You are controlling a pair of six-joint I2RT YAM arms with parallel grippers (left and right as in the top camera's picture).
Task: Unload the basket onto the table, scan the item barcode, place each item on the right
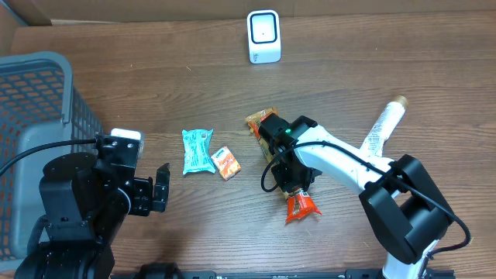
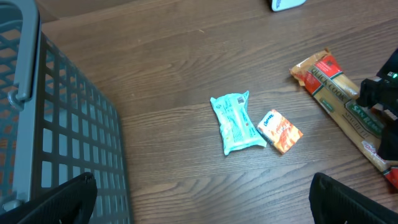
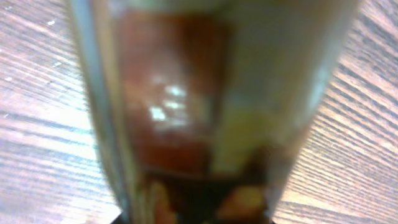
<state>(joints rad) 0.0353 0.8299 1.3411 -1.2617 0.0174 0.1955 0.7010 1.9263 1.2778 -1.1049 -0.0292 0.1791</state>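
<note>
The packet (image 1: pixel 262 120) lies on the desk (image 1: pixel 155 93) under the right end effector (image 1: pixel 294 180), which grips it. The left end effector (image 1: pixel 160 188) is open. Pinch tight, then lift toward the scanner (image 1: pixel 263 36) at twelve o'clock.

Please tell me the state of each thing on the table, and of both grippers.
left gripper: open, empty.
right gripper: down over the long packet; gripping it.
long packet: lying flat, partly under the right gripper.
teal pouch: lying flat, free.
orange box: lying flat beside the teal pouch.
scanner: upright.
basket: upright, open top.
white tube: lying, untouched.
</note>
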